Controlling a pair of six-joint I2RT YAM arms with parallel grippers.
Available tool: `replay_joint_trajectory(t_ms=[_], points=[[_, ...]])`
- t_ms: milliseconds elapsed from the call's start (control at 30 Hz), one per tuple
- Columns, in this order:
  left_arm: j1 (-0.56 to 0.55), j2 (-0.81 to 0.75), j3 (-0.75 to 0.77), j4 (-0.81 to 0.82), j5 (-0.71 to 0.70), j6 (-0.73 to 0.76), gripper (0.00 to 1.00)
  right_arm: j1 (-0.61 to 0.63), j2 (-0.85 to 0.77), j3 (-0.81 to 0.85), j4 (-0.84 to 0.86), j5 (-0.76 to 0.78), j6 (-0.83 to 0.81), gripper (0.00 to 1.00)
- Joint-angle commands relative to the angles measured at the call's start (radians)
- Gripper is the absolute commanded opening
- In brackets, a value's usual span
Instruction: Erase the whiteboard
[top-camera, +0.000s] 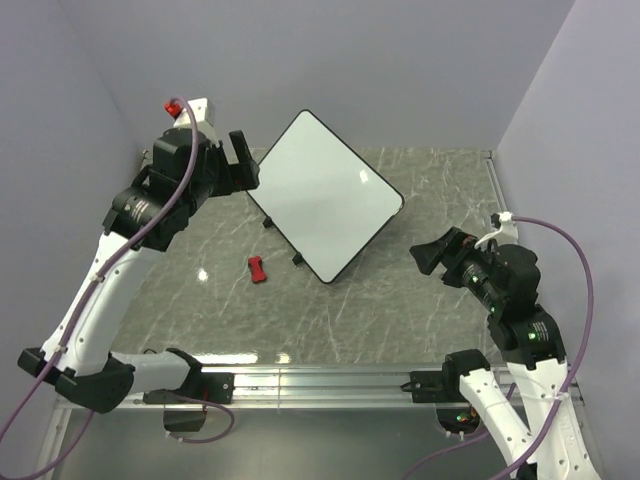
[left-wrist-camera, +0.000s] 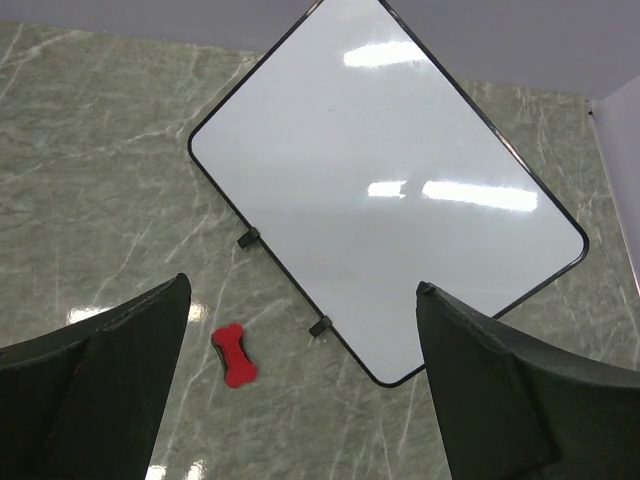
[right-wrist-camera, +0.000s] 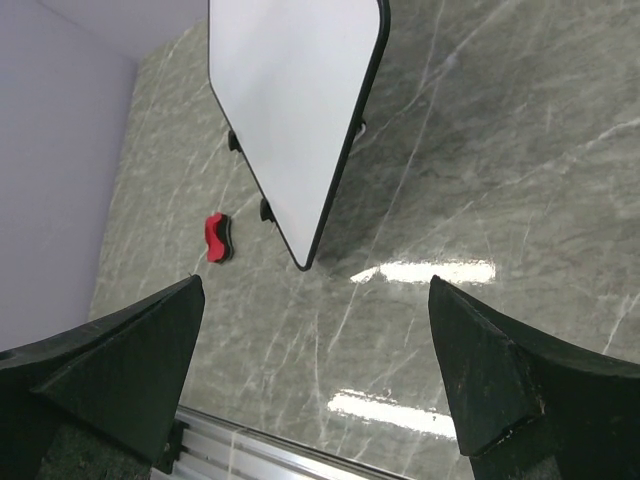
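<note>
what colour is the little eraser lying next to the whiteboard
The eraser is red with a black layer along one side, clearest in the right wrist view.

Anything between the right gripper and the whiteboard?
Nothing: top view shows only bare marble tabletop between the right gripper and the whiteboard.

Bright, sharp; ceiling-light glare on whiteboard (left-wrist-camera: 385, 180), table (right-wrist-camera: 520, 170).
</note>
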Motion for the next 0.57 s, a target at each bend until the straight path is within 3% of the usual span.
replay_joint_trajectory(t_ms=[0, 133, 300, 433, 533], points=[[-0.004, -0.092, -0.084, 0.122, 0.029, 0.065, 0.98, 0.006, -0.026, 0.003, 0.027, 0.026, 0.001, 1.00], [-0.002, -0.158, -0.165, 0.202, 0.023, 0.085, 0.99, 0.006, -0.033, -0.017, 0.041, 0.021, 0.018, 1.00], [-0.002, -0.148, -0.175, 0.179, -0.002, 0.077, 0.98, 0.008, -0.053, -0.045, 0.055, -0.002, 0.026, 1.00], [-0.002, -0.160, -0.213, 0.197, -0.050, 0.073, 0.90, 0.009, -0.065, -0.058, 0.052, -0.005, 0.024, 1.00], [-0.002, -0.169, -0.241, 0.217, -0.132, 0.022, 0.99, 0.017, -0.069, -0.060, 0.032, 0.018, 0.029, 1.00]])
